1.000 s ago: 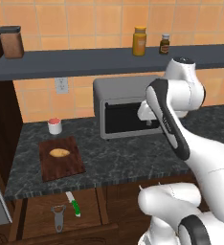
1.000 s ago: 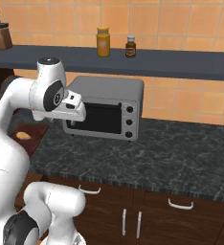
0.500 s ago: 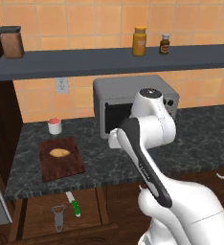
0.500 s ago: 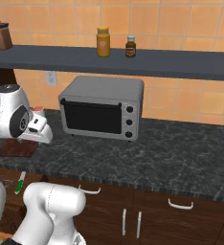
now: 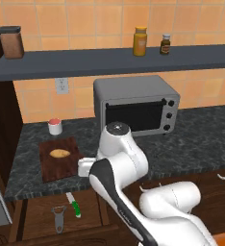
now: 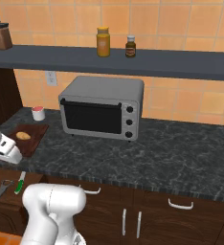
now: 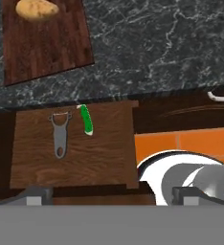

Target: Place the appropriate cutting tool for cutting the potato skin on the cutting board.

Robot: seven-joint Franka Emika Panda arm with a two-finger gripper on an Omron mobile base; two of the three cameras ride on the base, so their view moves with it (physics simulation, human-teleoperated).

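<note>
The peeler [image 7: 59,134] lies flat in the open drawer [image 7: 104,162] below the counter [image 5: 191,139], its looped head toward the counter edge and its slim handle pointing away from it, just beside the green-handled knife [image 7: 86,118] but not touching it; both sit there as stored utensils, and the drawer stands pulled out so they can be reached from above. The cutting board [image 7: 47,48] rests on the counter directly behind the drawer, with the potato [image 7: 36,8] near its far end, leaving most of the board bare for the tool. The arm folds forward and down from its base, the wrist bent over the counter's front edge so the hand faces down toward the drawer, as the hand view looking onto the drawer's floor shows. The fingers [image 7: 37,194] stand wide apart and empty, well above the peeler and not yet centred over it. I judge this the approach before the pick: the hand needs to come down over the handle and avoid the knife alongside.
</note>
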